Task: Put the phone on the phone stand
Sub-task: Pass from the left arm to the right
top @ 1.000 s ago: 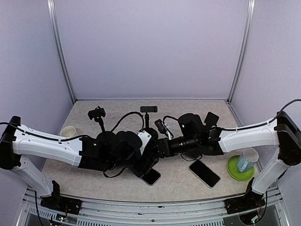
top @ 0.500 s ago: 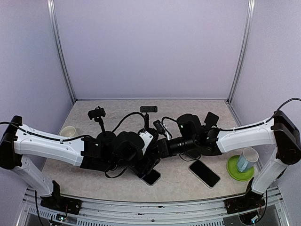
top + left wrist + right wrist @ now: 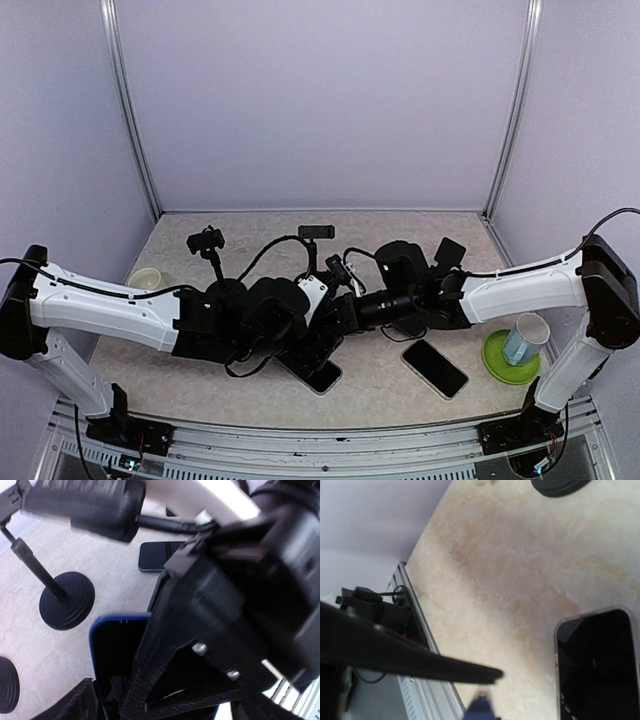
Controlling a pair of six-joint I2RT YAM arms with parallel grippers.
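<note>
Sitting just on the arm-base side of the middle phone stand [image 3: 316,233], the blue-cased phone [image 3: 117,665] is between your two grippers. Your right gripper [image 3: 336,324] is clamped on the phone's edge, while your left gripper [image 3: 303,357] stands wide, a finger on either side of the case without clearly touching it.

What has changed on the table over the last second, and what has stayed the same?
The right gripper closed shut at the blue-cased black phone; whether it grips it is unclear. The left gripper seemingly widened. The clear-cased black phone, black phone stands and round green plate stayed put.
</note>
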